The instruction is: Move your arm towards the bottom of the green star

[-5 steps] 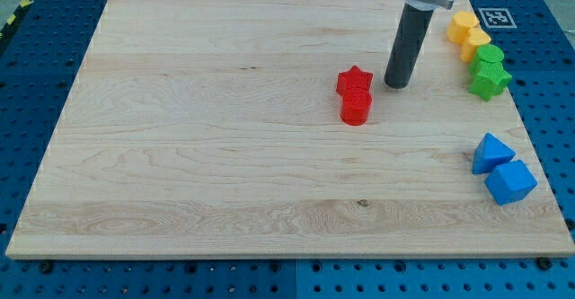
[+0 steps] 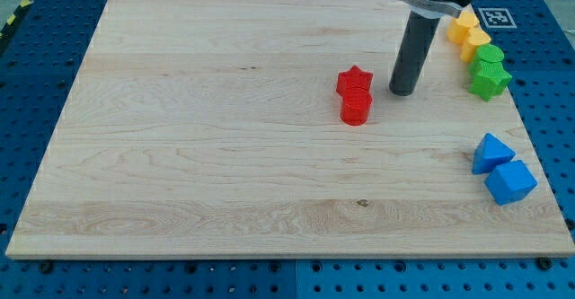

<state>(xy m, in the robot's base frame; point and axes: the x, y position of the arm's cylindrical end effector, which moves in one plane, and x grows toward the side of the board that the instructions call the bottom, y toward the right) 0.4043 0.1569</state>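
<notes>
Blocks number eight, two each red (image 2: 356, 94), yellow (image 2: 469, 33), green (image 2: 490, 73), blue (image 2: 502, 168); my tip (image 2: 402, 92) touches none.

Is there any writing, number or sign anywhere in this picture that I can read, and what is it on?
No words, numbers or brand names can be read.
The only sign is a black-and-white square marker on the blue surface at the view's top right, beyond the wooden board; it is a pattern, not text.
The blocks carry no labels.
</notes>
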